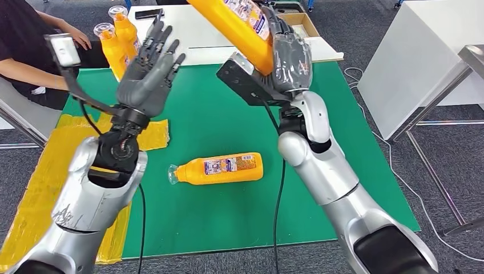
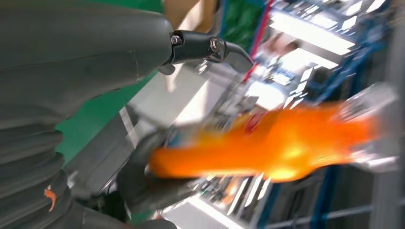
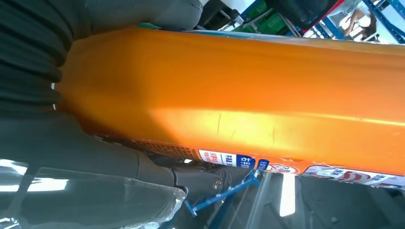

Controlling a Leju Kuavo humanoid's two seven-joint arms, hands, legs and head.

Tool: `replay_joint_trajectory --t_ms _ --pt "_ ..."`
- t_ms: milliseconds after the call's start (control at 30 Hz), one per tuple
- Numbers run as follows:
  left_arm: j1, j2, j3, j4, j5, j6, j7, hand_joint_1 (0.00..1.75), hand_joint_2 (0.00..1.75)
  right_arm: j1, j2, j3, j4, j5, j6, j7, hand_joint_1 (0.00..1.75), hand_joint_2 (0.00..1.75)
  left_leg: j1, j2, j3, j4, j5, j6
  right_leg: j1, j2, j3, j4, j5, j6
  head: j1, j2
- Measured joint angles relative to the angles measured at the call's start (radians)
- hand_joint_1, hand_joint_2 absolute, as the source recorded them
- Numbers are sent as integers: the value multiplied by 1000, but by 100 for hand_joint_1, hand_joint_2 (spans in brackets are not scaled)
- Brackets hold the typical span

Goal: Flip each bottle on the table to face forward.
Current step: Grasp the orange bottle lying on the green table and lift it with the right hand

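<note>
My right hand (image 1: 288,54) grips an orange bottle (image 1: 240,25) raised high over the far side of the green mat (image 1: 228,114), tilted up to the left, its label partly showing. The right wrist view shows that orange bottle (image 3: 239,100) close up against the palm. My left hand (image 1: 149,71) is lifted over the mat's left side, palm up, fingers spread, holding nothing. In the left wrist view the held bottle (image 2: 277,145) is a blur beyond my left hand (image 2: 71,71). Another orange bottle (image 1: 220,168) lies on its side mid-mat, label up, cap to the left.
Two orange bottles (image 1: 117,37) stand at the mat's far left corner near a seated person (image 1: 28,45). Yellow sheeting (image 1: 40,188) lies over the mat's left side. A white table (image 1: 188,34) with a cardboard box (image 1: 302,23) sits behind; another white table (image 1: 411,57) stands right.
</note>
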Motion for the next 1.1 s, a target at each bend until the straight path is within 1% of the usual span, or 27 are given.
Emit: replay_joint_trajectory --t_ms 100,200,333,533,667,967,1100 --pt "-22 -42 -61 44 31 19 17 0 175 12 29 16 17 57 -28 -2 175 175 0 0 -2 0 0 0 0 0 0 0 0 0 0 0" --pt "-35 -67 -93 74 36 35 16 0 175 29 44 25 26 76 -39 -4 175 175 0 0 -3 0 0 0 0 0 0 0 0 0 0 0" --pt "-52 -90 -109 103 20 53 13 0 175 49 59 41 30 86 -31 -2 175 175 0 0 -2 0 0 0 0 0 -1 0 0 0 0 0" --pt "-82 -122 -108 146 -36 96 9 0 175 68 83 69 33 70 -10 23 175 175 0 0 -2 0 0 0 0 0 -1 0 0 0 0 0" --pt "-87 -133 -100 169 -56 105 7 0 175 74 89 85 37 58 -9 29 175 175 0 0 -2 0 0 0 0 0 -2 0 0 0 0 0" --pt "-89 -140 -92 187 -69 107 3 0 175 78 98 100 42 52 -8 31 175 175 0 0 -2 0 0 0 0 0 -3 0 0 0 0 0" --pt "-89 -148 -89 195 -136 141 -24 0 175 86 106 117 43 36 2 37 175 175 0 0 -2 0 0 0 0 0 -3 0 0 0 0 0"
